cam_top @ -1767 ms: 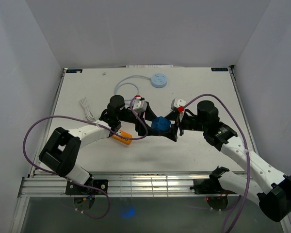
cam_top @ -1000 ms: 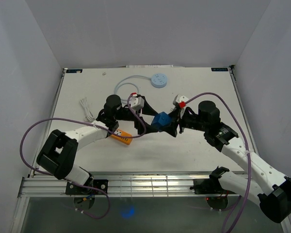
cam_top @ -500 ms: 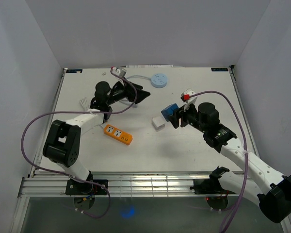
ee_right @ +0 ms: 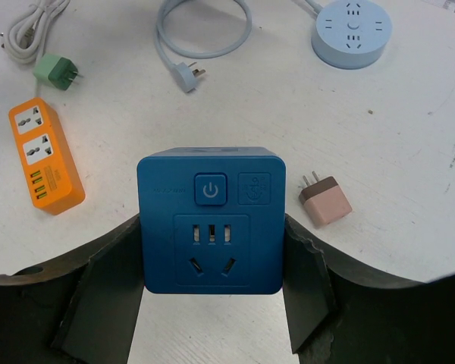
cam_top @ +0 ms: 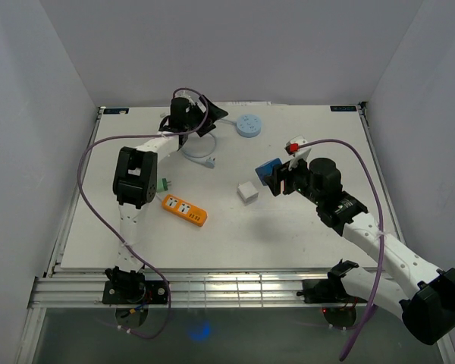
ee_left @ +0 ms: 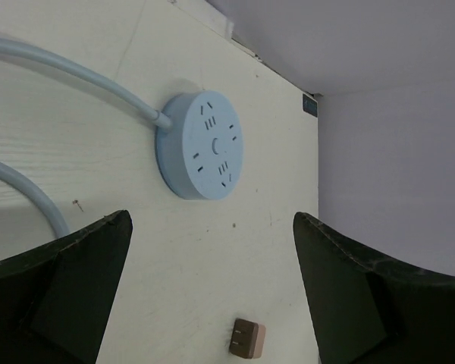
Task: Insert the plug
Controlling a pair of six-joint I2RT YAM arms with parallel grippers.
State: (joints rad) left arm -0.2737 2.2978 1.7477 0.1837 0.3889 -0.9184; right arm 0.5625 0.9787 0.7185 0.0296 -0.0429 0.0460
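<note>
Plug (ee_right: 325,199), the little pink one, is just lying loose on the table (ee_right: 440,114), out beyond one jaw of the right gripper (ee_right: 212,254) and not touching it. That gripper's jaws are partway closed, squeezing a blue socket cube (ee_right: 211,220) between them. Left gripper (ee_left: 212,220) is gaping wide with nothing in it, and a round blue power hub (ee_left: 201,144) sits ahead between its jaws.

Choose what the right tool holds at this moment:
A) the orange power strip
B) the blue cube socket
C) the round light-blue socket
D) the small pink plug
B: in the right wrist view the blue cube socket sits clamped between the two fingers of the right tool, lifted above the table.
</note>
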